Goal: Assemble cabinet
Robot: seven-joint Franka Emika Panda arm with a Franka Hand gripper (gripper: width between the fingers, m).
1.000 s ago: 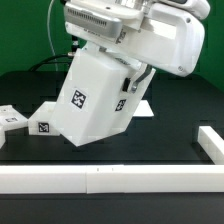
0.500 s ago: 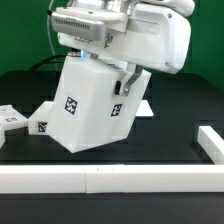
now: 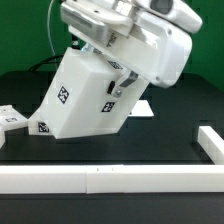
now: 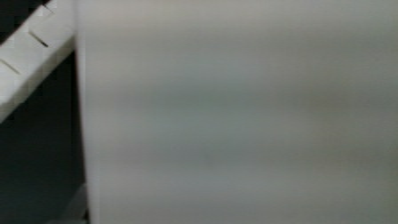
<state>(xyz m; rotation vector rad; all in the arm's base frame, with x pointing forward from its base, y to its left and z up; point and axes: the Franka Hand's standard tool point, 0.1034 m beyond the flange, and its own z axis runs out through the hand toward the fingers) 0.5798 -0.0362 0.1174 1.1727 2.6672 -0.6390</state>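
- Starting nearest the exterior camera, a long white rail (image 3: 100, 180) lies across the front of the black table (image 3: 170, 125). It turns up into a short arm on the exterior view's right and is well apart from the work.
- Behind it, on the exterior view's left, small tagged blocks (image 3: 10, 118) lie flat on the table, one of them just beside the lower corner of the case.
- The cabinet (image 3: 85, 100) is held mid-table, tilted with its top leaning toward the exterior view's right. Whether its low edge touches the table cannot be told.
- In the wrist view a blurred white wall of it (image 4: 231, 120) fills almost everything.
- The gripper (image 3: 116, 86) is clamped on the cabinet's upper wall. One dark finger (image 3: 119, 88) shows against the side face, and the other is hidden.
- The case looks like stiff, smooth plastic, bulky but probably hollow and light. Its size would give it leverage to swing or slip in a pinch.
- A thin wall near the top edge seems the only place the jaws can span, so slow turning looks wise.
- The white arm (image 3: 160, 45) looms farthest back.
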